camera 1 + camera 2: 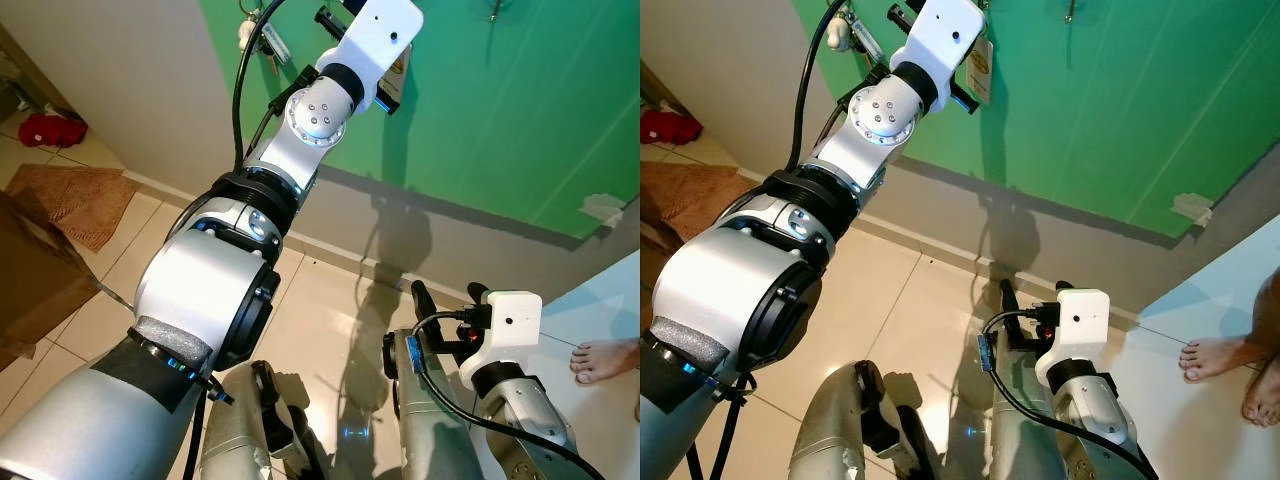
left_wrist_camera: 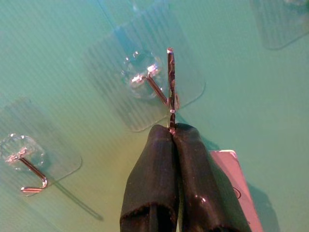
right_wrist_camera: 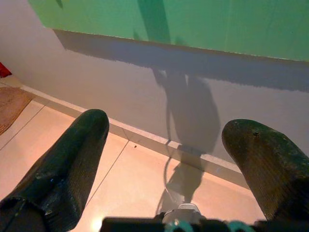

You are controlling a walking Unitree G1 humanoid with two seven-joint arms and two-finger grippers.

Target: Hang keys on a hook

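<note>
Metal glinted where the left gripper (image 2: 172,129) pinched a thin silver key ring (image 2: 170,87) edge-on between closed fingertips, its rim just touching the wire prong of a clear adhesive hook (image 2: 150,82) on the green wall (image 2: 251,87). I judged the ring stiff, light and slippery, best held low as it was. A pale tag (image 2: 236,186) hung beneath. A brown cardboard box was about. The right gripper (image 3: 166,145) hung idle, fingers apart, over the tiled floor (image 3: 130,188).
</note>
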